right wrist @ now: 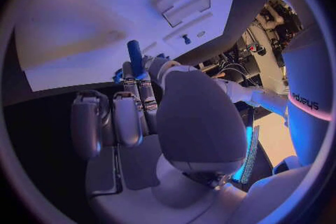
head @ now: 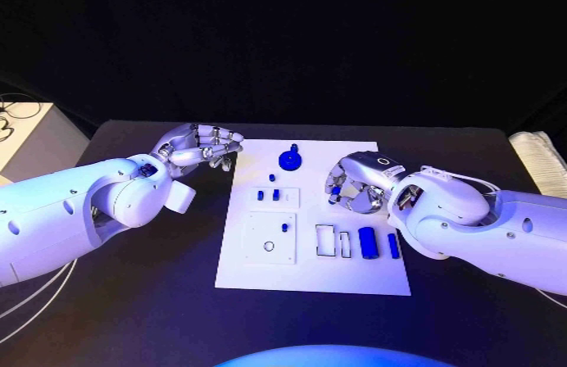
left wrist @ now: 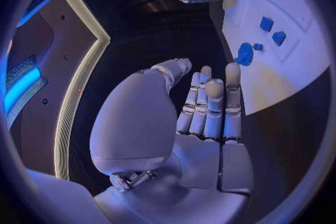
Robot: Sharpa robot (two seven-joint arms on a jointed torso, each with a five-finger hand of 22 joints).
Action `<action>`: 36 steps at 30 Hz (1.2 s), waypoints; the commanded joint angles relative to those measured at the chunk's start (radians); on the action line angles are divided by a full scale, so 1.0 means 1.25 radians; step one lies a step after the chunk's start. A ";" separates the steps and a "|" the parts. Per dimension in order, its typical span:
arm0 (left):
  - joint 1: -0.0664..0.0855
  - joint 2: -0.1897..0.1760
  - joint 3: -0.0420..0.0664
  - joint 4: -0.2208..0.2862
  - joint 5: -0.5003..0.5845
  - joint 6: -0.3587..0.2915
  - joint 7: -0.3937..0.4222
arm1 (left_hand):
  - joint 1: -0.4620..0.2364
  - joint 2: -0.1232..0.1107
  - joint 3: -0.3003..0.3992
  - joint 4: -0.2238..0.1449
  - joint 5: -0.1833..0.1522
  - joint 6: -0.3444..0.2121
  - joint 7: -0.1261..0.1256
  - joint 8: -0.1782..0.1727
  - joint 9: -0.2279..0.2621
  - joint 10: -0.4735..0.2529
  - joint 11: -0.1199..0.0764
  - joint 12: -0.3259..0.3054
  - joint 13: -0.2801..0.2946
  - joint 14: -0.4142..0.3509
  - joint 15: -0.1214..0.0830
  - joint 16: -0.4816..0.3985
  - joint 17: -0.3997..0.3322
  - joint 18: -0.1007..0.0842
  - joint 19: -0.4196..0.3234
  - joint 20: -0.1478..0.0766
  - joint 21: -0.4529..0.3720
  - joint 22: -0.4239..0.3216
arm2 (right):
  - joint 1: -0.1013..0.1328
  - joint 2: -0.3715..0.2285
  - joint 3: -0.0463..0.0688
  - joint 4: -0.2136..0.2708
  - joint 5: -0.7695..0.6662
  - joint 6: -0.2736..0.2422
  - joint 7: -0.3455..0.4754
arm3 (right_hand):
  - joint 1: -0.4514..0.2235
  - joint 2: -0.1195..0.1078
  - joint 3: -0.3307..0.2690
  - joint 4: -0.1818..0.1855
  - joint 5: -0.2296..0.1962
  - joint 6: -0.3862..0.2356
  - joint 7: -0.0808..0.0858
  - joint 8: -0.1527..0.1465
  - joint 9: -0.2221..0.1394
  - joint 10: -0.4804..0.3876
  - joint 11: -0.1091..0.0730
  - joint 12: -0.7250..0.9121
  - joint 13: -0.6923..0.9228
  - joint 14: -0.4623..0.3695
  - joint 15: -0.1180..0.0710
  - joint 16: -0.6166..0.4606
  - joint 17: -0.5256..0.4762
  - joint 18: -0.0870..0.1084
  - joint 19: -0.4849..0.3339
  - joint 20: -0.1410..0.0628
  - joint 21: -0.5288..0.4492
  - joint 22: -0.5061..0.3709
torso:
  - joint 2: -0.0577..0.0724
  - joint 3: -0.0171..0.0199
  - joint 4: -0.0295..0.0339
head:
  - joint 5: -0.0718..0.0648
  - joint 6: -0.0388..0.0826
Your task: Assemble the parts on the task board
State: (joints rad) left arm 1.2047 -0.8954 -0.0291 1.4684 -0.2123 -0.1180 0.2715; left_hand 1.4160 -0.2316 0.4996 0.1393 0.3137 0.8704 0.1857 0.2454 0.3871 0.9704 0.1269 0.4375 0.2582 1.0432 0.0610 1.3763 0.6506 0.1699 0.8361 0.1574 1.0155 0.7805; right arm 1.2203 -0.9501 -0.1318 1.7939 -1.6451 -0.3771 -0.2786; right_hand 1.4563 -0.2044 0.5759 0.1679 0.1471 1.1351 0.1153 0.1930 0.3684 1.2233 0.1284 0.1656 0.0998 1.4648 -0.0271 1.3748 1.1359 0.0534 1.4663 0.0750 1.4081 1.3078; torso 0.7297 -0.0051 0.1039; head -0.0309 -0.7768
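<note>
**Right hand holds a blue peg over the board**

While the head view looks down, the white task board (head: 313, 281) lies in the middle of the black table (head: 142, 318). The right hand (head: 355, 185) hangs over the board's right side with something blue in its fingers. The left hand (head: 198, 148) waits just off the board's left edge, holding nothing.

From the left wrist, the left hand's fingers (left wrist: 210, 103) are straight and close together, with nothing in them.

From the right wrist, a blue peg (right wrist: 135, 59) sticks up, pinched in the fingertips. I think it should be lined up over its hole, kept straight, and pushed in slowly.
</note>
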 commanded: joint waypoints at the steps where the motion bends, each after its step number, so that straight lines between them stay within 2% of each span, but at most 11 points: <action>1: 0.000 0.003 0.001 0.001 -0.001 0.011 0.003 | 0.006 0.003 -0.002 -0.003 0.003 -0.004 0.003 0.000 -0.001 -0.005 -0.001 0.002 0.001 0.001 0.001 0.005 0.001 0.011 0.002 0.005 -0.004 -0.001 | 0.008 -0.002 0.002 0.023 -0.004 -0.033 0.001 | -0.003 -0.006 0.069 -0.072 0.001 -0.005 0.003 0.006 0.002 0.079 -0.070 0.001 0.025 0.019 -0.007 0.003 0.001 -0.012 0.034 -0.006 0.007 0.117 | -0.001 -0.0010 0.0002 | 0.001 -0.001; 7: 0.000 0.006 0.001 0.000 -0.001 0.012 0.002 | 0.006 0.003 -0.002 -0.003 0.003 -0.004 0.003 0.000 -0.001 -0.005 -0.001 0.002 0.001 0.001 0.001 0.005 0.001 0.011 0.002 0.005 -0.004 -0.001 | 0.016 0.015 0.002 0.055 0.016 -0.048 0.010 | -0.006 -0.007 0.072 -0.079 0.001 -0.006 0.003 0.006 0.004 0.080 -0.070 0.000 0.028 0.019 -0.007 0.003 0.000 -0.013 0.035 -0.007 0.010 0.119 | -0.001 -0.0009 -0.0008 | 0.007 -0.003; 9: -0.001 0.007 0.001 0.000 -0.001 0.012 0.002 | 0.006 0.003 -0.002 -0.003 0.003 -0.004 0.003 0.000 -0.001 -0.005 -0.001 0.002 0.001 0.001 0.001 0.005 0.001 0.011 0.002 0.005 -0.004 -0.001 | 0.015 0.029 0.002 0.061 0.023 -0.054 0.015 | -0.008 -0.007 0.075 -0.083 0.001 -0.007 0.003 0.006 0.005 0.080 -0.069 -0.001 0.029 0.018 -0.007 0.002 -0.001 -0.012 0.034 -0.007 0.008 0.118 | -0.001 -0.0003 -0.0011 | 0.012 -0.005; 13: -0.001 0.009 0.001 0.000 -0.001 0.013 0.002 | 0.006 0.003 -0.002 -0.003 0.003 -0.004 0.003 0.000 -0.001 -0.005 -0.001 0.002 0.001 0.001 0.001 0.005 0.001 0.011 0.002 0.005 -0.004 -0.001 | 0.006 0.058 0.002 0.068 0.030 -0.066 0.024 | -0.008 -0.007 0.077 -0.086 0.001 -0.008 0.004 0.006 0.005 0.079 -0.069 -0.002 0.030 0.018 -0.007 0.002 -0.001 -0.012 0.034 -0.007 0.007 0.118 | -0.002 -0.0013 0.0000 | 0.016 -0.007; 16: -0.001 0.010 0.001 0.000 -0.001 0.012 0.002 | 0.006 0.003 -0.002 -0.003 0.003 -0.004 0.003 0.000 -0.001 -0.005 -0.001 0.002 0.001 0.001 0.001 0.005 0.001 0.011 0.002 0.005 -0.004 -0.001 | -0.004 0.083 0.002 0.069 0.033 -0.074 0.033 | -0.009 -0.007 0.079 -0.089 0.001 -0.009 0.004 0.006 0.006 0.079 -0.069 -0.003 0.031 0.018 -0.007 0.002 -0.001 -0.012 0.034 -0.007 0.007 0.118 | -0.002 -0.0020 0.0013 | 0.020 -0.008; 21: -0.001 0.011 0.001 0.001 -0.001 0.011 0.002 | 0.006 0.003 -0.002 -0.003 0.003 -0.005 0.003 0.000 -0.001 -0.006 -0.001 0.003 0.002 0.001 0.001 0.005 0.000 0.011 0.003 0.005 -0.004 -0.001 | -0.025 0.117 0.001 0.058 0.030 -0.080 0.041 | -0.010 -0.006 0.080 -0.091 0.001 -0.009 0.004 0.006 0.006 0.079 -0.069 -0.004 0.032 0.018 -0.007 0.002 -0.002 -0.012 0.034 -0.007 0.007 0.118 | 0.000 -0.0014 -0.0001 | 0.025 -0.008; 25: -0.001 0.011 0.001 0.002 -0.001 0.011 0.001 | 0.006 0.003 -0.002 -0.003 0.003 -0.005 0.003 0.000 -0.001 -0.006 -0.001 0.003 0.002 0.001 0.001 0.005 0.000 0.011 0.003 0.005 -0.004 -0.001 | -0.051 0.151 -0.001 0.035 0.022 -0.081 0.049 | -0.010 -0.006 0.082 -0.094 0.001 -0.010 0.005 0.006 0.007 0.078 -0.068 -0.005 0.033 0.018 -0.006 0.001 -0.002 -0.012 0.033 -0.007 0.006 0.117 | 0.000 -0.0011 0.0002 | 0.031 -0.011; 32: -0.001 0.012 0.001 0.003 -0.001 0.010 0.001 | 0.006 0.003 -0.002 -0.003 0.003 -0.005 0.003 0.000 -0.001 -0.006 -0.001 0.003 0.002 0.001 0.001 0.005 0.000 0.011 0.003 0.005 -0.004 -0.001 | -0.083 0.184 -0.007 0.004 0.016 -0.078 0.057 | -0.011 -0.006 0.083 -0.096 0.001 -0.011 0.005 0.006 0.007 0.078 -0.068 -0.005 0.034 0.018 -0.006 0.002 -0.002 -0.012 0.033 -0.007 0.006 0.117 | 0.001 -0.0002 -0.0003 | 0.042 -0.017; 36: -0.001 0.013 0.001 0.003 0.000 0.010 0.001 | 0.001 0.003 -0.005 0.001 0.001 -0.006 0.004 0.000 -0.002 -0.008 0.000 0.005 0.003 0.002 0.002 0.007 0.002 0.011 0.003 0.006 -0.005 -0.001 | -0.094 0.194 -0.008 -0.007 0.014 -0.076 0.060 | -0.011 -0.005 0.084 -0.098 0.001 -0.011 0.005 0.006 0.007 0.078 -0.068 -0.006 0.034 0.018 -0.006 0.001 -0.002 -0.012 0.033 -0.007 0.006 0.117 | 0.001 0.0010 0.0003 | 0.043 -0.020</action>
State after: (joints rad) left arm 1.2030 -0.8824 -0.0291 1.4692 -0.2125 -0.1177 0.2681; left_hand 1.4160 -0.2316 0.4993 0.1395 0.3137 0.8665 0.1896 0.2454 0.3860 0.9705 0.1269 0.4375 0.2606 1.0432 0.0610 1.3816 0.6513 0.1698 0.8383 0.1596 1.0155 0.7806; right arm 1.1058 -0.7107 -0.1423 1.7887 -1.6128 -0.4694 -0.2269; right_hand 1.4383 -0.2223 0.6102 0.1222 0.1443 1.1286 0.1218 0.1970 0.3767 1.2267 0.1317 0.1563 0.1286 1.4647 -0.0269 1.3747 1.1340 0.0534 1.4662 0.0751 1.4137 1.3073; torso 0.7305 -0.0053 0.1039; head 0.0211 -0.7995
